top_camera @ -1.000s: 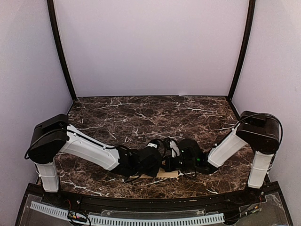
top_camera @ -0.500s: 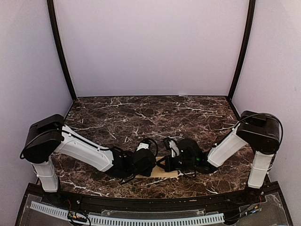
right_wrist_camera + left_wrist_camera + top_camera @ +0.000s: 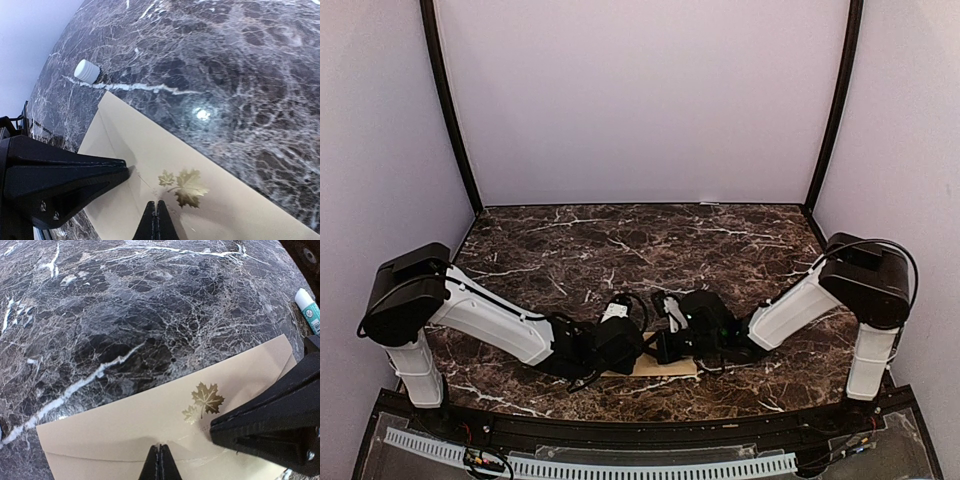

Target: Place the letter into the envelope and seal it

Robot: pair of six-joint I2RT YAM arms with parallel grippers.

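Dark marble table (image 3: 620, 235), lilac walls (image 3: 640, 100) | envelope (image 3: 115, 435) flat at near edge, closed | left gripper (image 3: 159, 452) and right gripper (image 3: 158, 210) both pressed together, tips down on it beside gold leaf (image 3: 205, 400), likely pressing seal | letter unseen, presumably inside

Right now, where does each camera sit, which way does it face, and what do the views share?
Top external: above and behind the robot, facing down at the table; left arm and right arm show.
Left wrist: on the left arm, facing down at the envelope; shut left gripper at bottom.
Right wrist: on the right arm, facing down at the envelope; shut right gripper at bottom.
Both wrist views share the envelope's gold leaf and the other gripper.
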